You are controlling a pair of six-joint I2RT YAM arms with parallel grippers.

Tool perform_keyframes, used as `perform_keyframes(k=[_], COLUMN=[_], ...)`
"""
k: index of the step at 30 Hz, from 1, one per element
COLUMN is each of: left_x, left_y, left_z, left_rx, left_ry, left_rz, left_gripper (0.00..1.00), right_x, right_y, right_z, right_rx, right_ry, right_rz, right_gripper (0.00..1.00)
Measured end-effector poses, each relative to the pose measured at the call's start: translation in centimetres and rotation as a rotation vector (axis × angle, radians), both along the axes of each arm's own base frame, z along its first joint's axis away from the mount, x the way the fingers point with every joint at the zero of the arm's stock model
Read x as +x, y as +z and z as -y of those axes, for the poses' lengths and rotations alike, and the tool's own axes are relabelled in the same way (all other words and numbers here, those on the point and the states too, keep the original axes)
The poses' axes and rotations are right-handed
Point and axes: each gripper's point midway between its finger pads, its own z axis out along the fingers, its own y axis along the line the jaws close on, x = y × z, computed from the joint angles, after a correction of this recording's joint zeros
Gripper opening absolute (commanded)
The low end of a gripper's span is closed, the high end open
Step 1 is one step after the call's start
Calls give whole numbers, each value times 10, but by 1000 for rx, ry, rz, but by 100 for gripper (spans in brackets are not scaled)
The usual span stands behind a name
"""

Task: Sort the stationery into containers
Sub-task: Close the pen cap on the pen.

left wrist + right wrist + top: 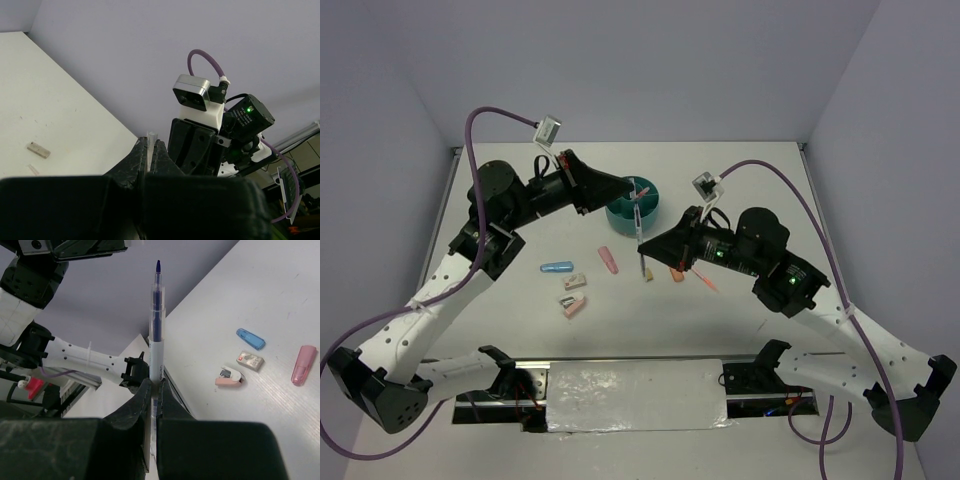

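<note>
My right gripper (156, 385) is shut on a white pen (156, 330) whose bare blue tip points away from the wrist. In the top view this pen (639, 228) runs from the right gripper (646, 247) up toward the left gripper (632, 190), which hovers at the round teal tub (655, 210). My left gripper (149, 145) is shut on a small clear tube, apparently a pen cap (150, 136). Loose on the table lie a light-blue capsule (556, 267), a pink capsule (608, 260), a grey block (577, 283), a pink-white block (572, 305), a tan block (647, 273), an orange piece (677, 273) and a pink pen (705, 282).
The two arms meet nose to nose near the tub at mid table. The right wrist's camera housing (192, 92) sits close in front of the left fingers. A white pad (636, 394) lies on the rail at the near edge. Walls close off the table's back and sides.
</note>
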Motion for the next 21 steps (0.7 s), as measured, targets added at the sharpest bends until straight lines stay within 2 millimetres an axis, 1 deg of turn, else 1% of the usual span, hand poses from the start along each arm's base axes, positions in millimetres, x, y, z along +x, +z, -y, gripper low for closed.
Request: perform_keyframes(k=[3, 8, 17, 21], left_x=[-1, -1, 0, 4], left_y=[-1, -9, -9, -10], left_z=[0, 0, -1, -2], left_rx=[1, 13, 14, 14], left_ry=[0, 1, 4, 29], left_rz=[-1, -20, -22, -30], left_gripper=[0, 0, 0, 0], right_x=[1, 0, 1, 1], right_y=[0, 5, 5, 4], right_z=[-1, -1, -1, -1], right_rx=[-2, 4, 4, 2], right_ry=[0, 0, 0, 1], right_rz=[-2, 4, 4, 1], right_gripper=[0, 0, 0, 0])
